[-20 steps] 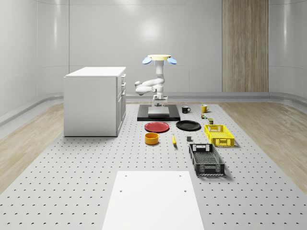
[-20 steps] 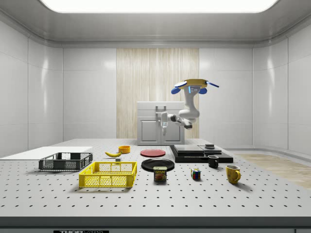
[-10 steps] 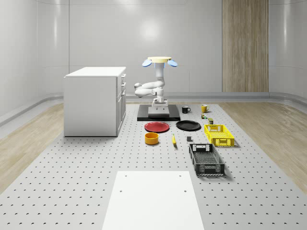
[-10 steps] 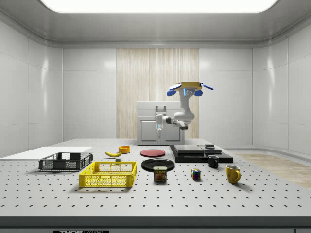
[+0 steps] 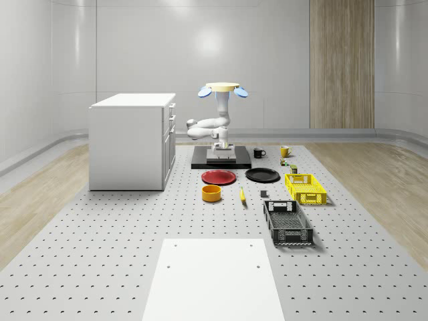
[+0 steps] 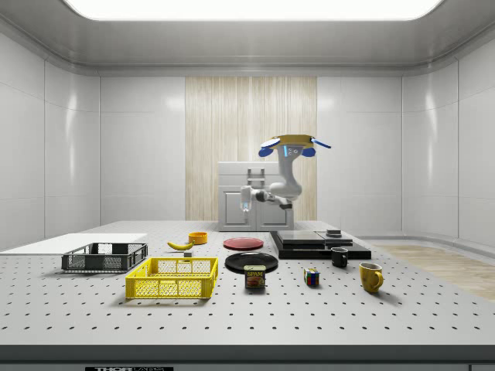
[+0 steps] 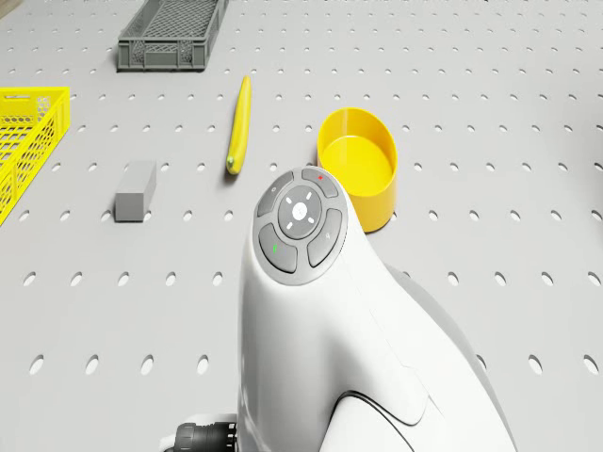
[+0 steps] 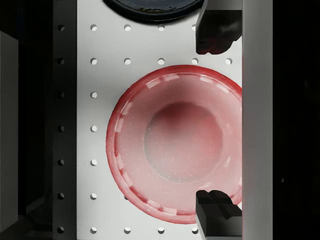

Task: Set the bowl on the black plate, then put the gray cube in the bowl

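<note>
Quadrotor drone [image 5: 223, 87] aloft above the near end of the flat black slab [image 5: 221, 161] on the perforated gray table [image 5: 100, 234], white arm bent down and forward. Two-finger gripper [image 8: 216, 122] hanging high above the round red plate [image 8: 175, 142], pointing down. 2 dark fingertips [image 8: 215, 30] spread wide, gripping nothing, the red plate showing between them. Round yellow bowl [image 5: 211, 193] upright on the table just in front of the red plate, well apart from the fingers and well below them. Round black plate [image 5: 262, 175] bare, beside the red plate. Small gray cube [image 7: 136, 190] on the table beyond the yellow banana [image 7: 239, 124] from the bowl.
</note>
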